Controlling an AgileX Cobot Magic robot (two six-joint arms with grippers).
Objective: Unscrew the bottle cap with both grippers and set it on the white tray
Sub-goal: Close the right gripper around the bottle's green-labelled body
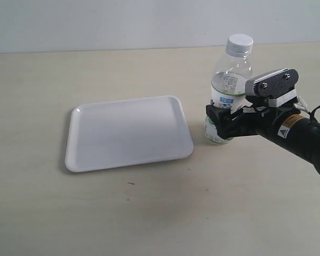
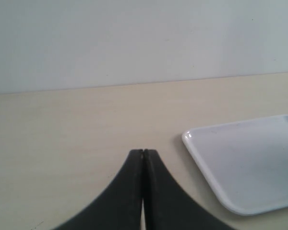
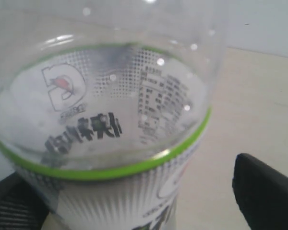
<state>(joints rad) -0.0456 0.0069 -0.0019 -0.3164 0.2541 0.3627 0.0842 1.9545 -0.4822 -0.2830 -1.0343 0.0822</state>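
Note:
The clear bottle [image 1: 229,88] stands upright on the table just right of the white tray [image 1: 128,133], with the white bottle cap [image 1: 239,42] on its neck. My right gripper [image 1: 220,121] reaches in from the right and is open around the bottle's labelled lower body. In the right wrist view the bottle [image 3: 101,120] fills the space between the fingers. A gap shows between the bottle and one finger [image 3: 264,191]. My left gripper [image 2: 143,152] is shut on nothing, high over the bare table beside the tray's corner [image 2: 192,139]. It is outside the exterior view.
The table is pale wood with a light wall behind it. The tray holds nothing. A small dark speck [image 1: 130,183] lies on the table in front of the tray.

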